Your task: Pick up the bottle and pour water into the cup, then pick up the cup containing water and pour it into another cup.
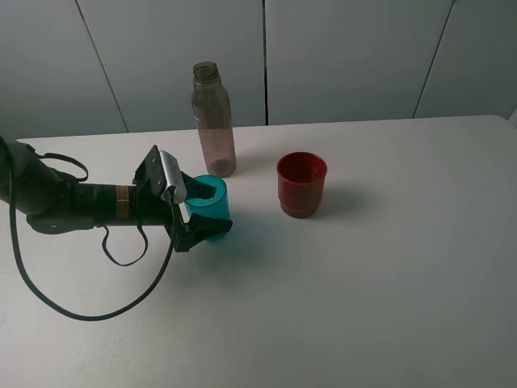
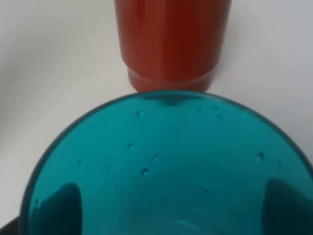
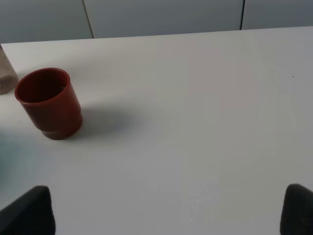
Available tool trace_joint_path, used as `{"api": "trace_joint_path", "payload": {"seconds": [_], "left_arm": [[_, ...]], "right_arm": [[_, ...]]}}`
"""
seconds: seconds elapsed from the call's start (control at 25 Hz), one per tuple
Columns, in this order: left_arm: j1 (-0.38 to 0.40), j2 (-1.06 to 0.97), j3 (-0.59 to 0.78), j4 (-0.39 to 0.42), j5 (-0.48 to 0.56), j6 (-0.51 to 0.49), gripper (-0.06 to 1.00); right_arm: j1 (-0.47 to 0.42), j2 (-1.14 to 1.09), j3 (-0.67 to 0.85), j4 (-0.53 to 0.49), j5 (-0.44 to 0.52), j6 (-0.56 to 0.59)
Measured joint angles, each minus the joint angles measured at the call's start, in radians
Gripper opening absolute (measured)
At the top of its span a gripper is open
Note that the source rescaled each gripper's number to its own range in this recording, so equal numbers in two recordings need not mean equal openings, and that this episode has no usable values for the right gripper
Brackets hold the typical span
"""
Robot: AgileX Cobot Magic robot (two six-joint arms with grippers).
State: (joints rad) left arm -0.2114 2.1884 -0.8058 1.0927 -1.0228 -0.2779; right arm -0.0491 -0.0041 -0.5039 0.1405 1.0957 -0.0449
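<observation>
The teal-blue cup (image 1: pixel 212 204) stands left of centre on the white table, with my left gripper (image 1: pixel 202 213) open around it from the left. In the left wrist view the cup (image 2: pixel 166 166) fills the picture, and the dark fingers (image 2: pixel 58 205) show through its walls on both sides. The red cup (image 1: pixel 302 184) stands upright to its right, also seen in the left wrist view (image 2: pixel 171 39) and the right wrist view (image 3: pixel 48 103). The uncapped brownish bottle (image 1: pixel 214 121) stands behind the teal cup. My right gripper (image 3: pixel 164 215) is open and empty, out of the high view.
The white table (image 1: pixel 388 275) runs back to a grey panelled wall (image 1: pixel 347 56). A black cable (image 1: pixel 73 299) loops from the left arm over the table's left side. A sliver of the bottle (image 3: pixel 5 73) shows at the edge of the right wrist view.
</observation>
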Motion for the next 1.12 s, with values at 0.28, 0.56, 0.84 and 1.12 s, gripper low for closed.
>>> {"api": "trace_joint_path", "payload": {"seconds": [0.28,0.56,0.84,1.12], "left_arm": [[0.0,-0.029,0.0,0.023,0.021,-0.041,0.94],[0.0,-0.116,0.0,0.071,0.093,-0.106,0.94],[0.0,-0.203,0.002,0.088,0.099,-0.112,0.94],[0.0,-0.301,0.002,0.089,0.134,-0.167,0.94]], "right_arm": [[0.0,0.0,0.0,0.0,0.0,0.0],[0.0,0.0,0.0,0.0,0.0,0.0],[0.0,0.0,0.0,0.0,0.0,0.0],[0.0,0.0,0.0,0.0,0.0,0.0]]}}
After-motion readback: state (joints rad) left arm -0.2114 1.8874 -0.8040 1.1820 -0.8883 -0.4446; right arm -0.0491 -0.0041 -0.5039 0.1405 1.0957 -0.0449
